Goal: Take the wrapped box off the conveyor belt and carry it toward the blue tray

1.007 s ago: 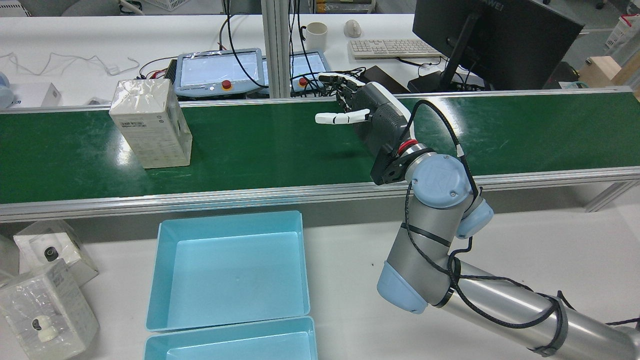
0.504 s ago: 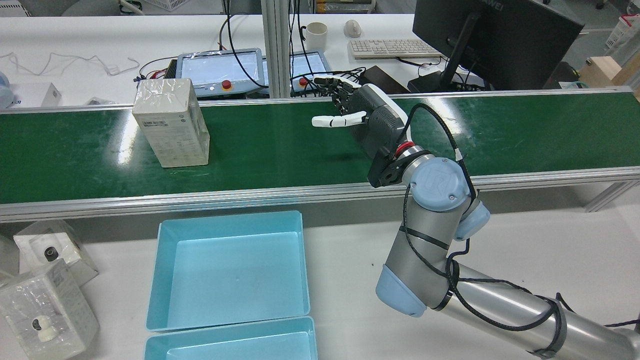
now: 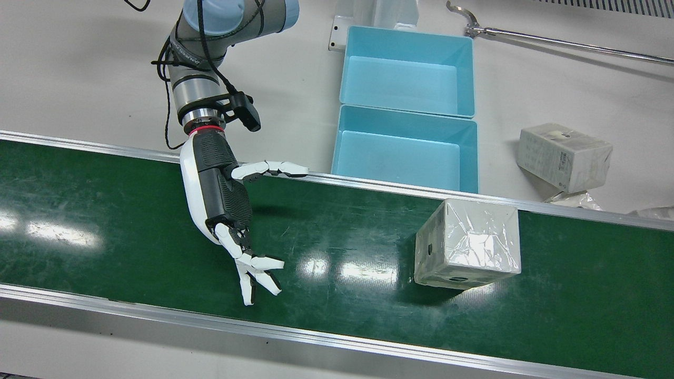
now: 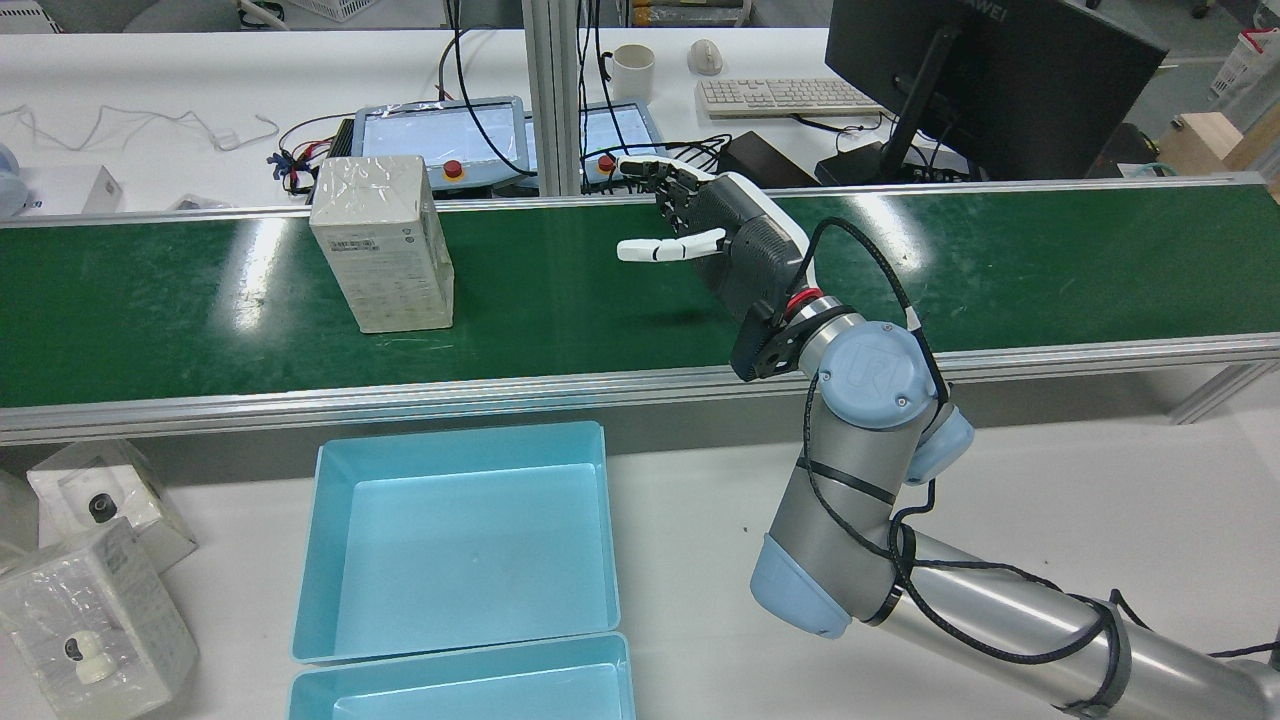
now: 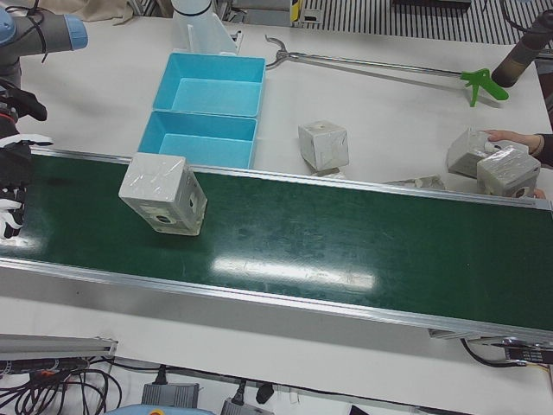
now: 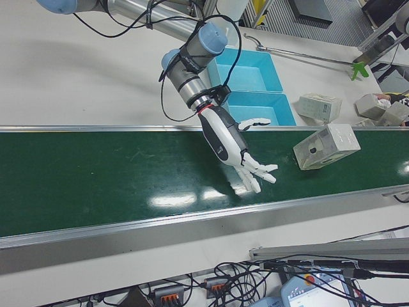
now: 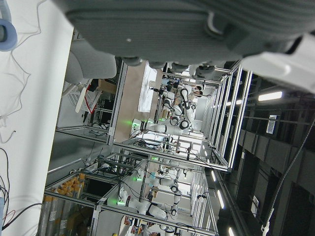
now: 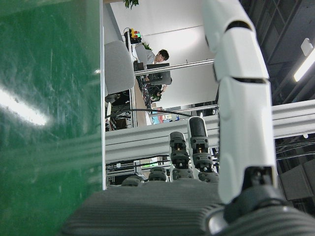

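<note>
We see the wrapped box (image 4: 381, 243) standing on the conveyor belt (image 4: 560, 290) midway between its rails, well apart from the right hand (image 4: 712, 235), which hovers spread and empty over bare belt. Beside the belt's near rail, the blue tray (image 4: 458, 540) holds nothing; whether the left hand is open we cannot tell.

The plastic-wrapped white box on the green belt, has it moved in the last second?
Yes. The plastic-wrapped white box has travelled rightward in the rear view, toward the open right hand, judged against the blue tray.
</note>
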{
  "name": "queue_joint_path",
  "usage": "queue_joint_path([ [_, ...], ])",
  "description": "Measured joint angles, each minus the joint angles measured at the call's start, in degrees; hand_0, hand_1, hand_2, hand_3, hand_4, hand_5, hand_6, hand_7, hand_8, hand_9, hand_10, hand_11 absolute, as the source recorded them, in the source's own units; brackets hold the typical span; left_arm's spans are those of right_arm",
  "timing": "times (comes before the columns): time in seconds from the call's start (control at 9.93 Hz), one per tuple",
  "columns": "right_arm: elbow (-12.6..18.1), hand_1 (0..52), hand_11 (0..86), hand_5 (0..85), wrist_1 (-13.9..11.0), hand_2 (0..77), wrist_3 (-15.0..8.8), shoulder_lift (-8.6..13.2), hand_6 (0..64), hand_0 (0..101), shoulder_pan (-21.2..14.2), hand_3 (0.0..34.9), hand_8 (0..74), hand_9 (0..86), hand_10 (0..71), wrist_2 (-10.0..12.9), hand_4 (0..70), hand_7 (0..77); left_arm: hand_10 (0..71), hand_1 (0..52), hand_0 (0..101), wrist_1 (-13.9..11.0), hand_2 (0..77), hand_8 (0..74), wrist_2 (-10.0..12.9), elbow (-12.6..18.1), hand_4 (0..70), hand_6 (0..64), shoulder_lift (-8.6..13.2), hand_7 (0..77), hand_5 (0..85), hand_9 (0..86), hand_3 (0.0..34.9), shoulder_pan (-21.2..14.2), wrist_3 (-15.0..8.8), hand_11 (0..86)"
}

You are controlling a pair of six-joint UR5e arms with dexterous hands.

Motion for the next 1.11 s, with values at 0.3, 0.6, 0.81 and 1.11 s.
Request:
queue_joint_path([
  [0.3,-0.4,18.5,0.5,26.2,0.1,16.4,-0.3,0.1,6.5,50,0.0,0.0,1.1,3.8,0.0,0.0,13.6,7.6,0.5,0.0,0,0.0,0.5,0.5,0.0,0.0,0.0,0.5,0.0,0.5,1.1,0.0,0.0,0.0,0.0,0.5],
  [0.6,-0.4,18.5,0.5,26.2,0.1,15.3,-0.3,0.2,6.5,50,0.2,0.0,0.5,3.8,0.0,0.0,13.6,7.6,0.5,0.0,0,0.0,1.1,0.5,0.0,0.0,0.0,0.5,0.0,0.5,1.1,0.5,0.0,0.0,0.0,0.5],
  [0.81,-0.4,18.0,0.5,26.2,0.1,15.3,-0.3,0.2,6.5,50,0.2,0.0,1.1,3.8,0.0,0.0,13.6,7.6,0.5,0.0,0,0.0,0.5,0.5,0.0,0.0,0.0,0.5,0.0,0.5,1.1,0.5,0.0,0.0,0.0,0.5],
  [1.11,-0.4,18.5,1.1,26.2,0.1,15.3,-0.4,0.2,6.5,50,0.2,0.0,1.1,3.8,0.0,0.0,13.6,7.1,0.5,0.0,0,0.0,1.1,0.5,0.0,0.0,0.0,0.5,0.0,0.5,1.1,0.0,0.0,0.0,0.0,0.5],
])
